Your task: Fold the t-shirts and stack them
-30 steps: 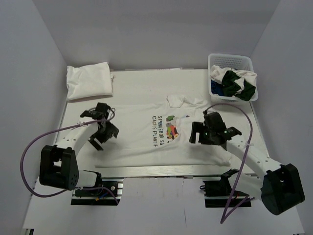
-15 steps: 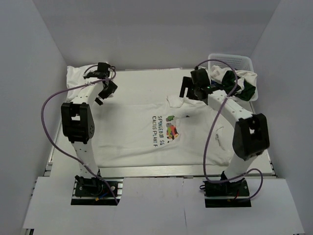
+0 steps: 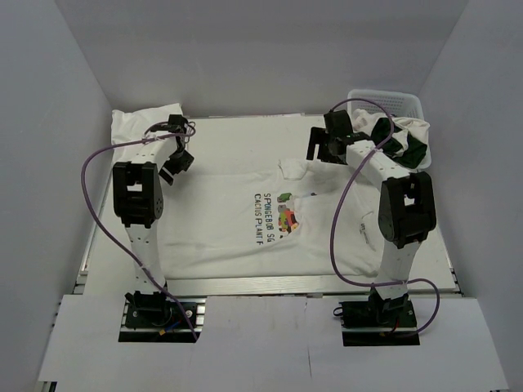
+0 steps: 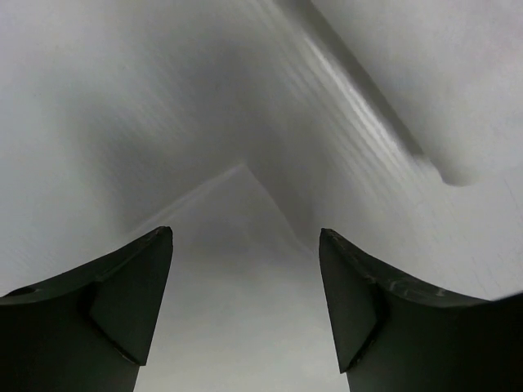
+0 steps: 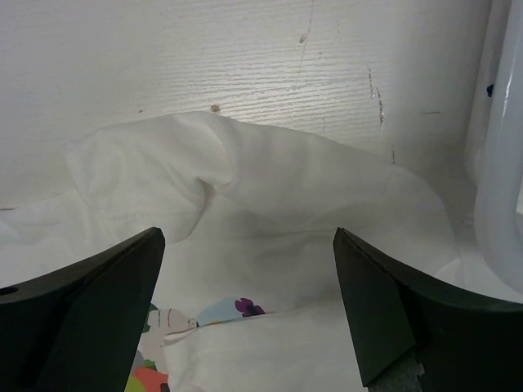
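Both arms are reaching over the far edge of the printed t-shirt point(image 3: 245, 220), which lies spread flat across the white table point(image 3: 245, 135), print up. The left gripper point(image 4: 245, 233) is wide open and holds nothing. It hangs over what looks like a cloth corner point(image 4: 237, 204), though that view is blurred, so don't count on it. The right gripper point(image 5: 248, 233) is just as wide and empty, sitting over a rumpled hump of the same shirt point(image 5: 245, 163), with the colour print point(image 5: 204, 314) just below it. Risks: if the left comes down short of the corner, you pinch one layer or bare table. If the right bites the hump rather than a clean edge, the fold goes lopsided and traps the wrinkle. If the two lifts are uneven, the shirt drags and skews. The right arm is also working close to the lattice basket point(image 3: 384, 96) holding the blue, green and white shirts point(image 3: 392, 135), so its cable could catch the rim. A folded white t-shirt point(image 3: 147, 135) sits at the far-left corner, just beside the left arm, so mind a sweep into it. The tabletop is white grained board with plain pale walls point(image 3: 245, 49) on three sides. It's white on white, so edges read poorly.
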You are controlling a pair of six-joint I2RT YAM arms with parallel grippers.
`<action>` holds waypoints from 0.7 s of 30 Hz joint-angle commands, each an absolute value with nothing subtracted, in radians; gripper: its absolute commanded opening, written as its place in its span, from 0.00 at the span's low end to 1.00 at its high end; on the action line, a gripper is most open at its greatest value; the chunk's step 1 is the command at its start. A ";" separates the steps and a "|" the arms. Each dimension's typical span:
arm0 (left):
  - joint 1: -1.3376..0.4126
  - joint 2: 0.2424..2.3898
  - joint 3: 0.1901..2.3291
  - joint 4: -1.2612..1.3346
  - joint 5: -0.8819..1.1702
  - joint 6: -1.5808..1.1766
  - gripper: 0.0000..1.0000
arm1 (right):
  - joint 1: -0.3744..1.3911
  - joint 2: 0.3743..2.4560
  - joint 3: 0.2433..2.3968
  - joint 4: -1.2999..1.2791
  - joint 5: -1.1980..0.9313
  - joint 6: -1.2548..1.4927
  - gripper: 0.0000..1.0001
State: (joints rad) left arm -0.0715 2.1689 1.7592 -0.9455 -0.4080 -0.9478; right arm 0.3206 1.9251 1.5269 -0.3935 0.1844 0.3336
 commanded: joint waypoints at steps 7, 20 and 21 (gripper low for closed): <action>-0.044 2.264 1.888 -0.986 -0.460 -0.991 0.72 | 0.318 1.899 1.444 -0.315 0.114 0.288 0.90; -0.025 2.243 1.815 -0.940 -0.377 -0.960 0.00 | 0.311 2.051 1.589 -0.299 0.126 0.333 0.90; -0.025 2.231 1.803 -0.930 -0.377 -0.960 0.00 | 0.310 2.074 1.598 -0.302 0.117 0.337 0.88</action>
State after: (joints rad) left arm -0.0288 2.2719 1.8446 -0.9485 -0.4053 -0.9649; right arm 0.3157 2.0373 1.5421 -0.3260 0.1352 0.3176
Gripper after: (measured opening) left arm 0.018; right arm 0.891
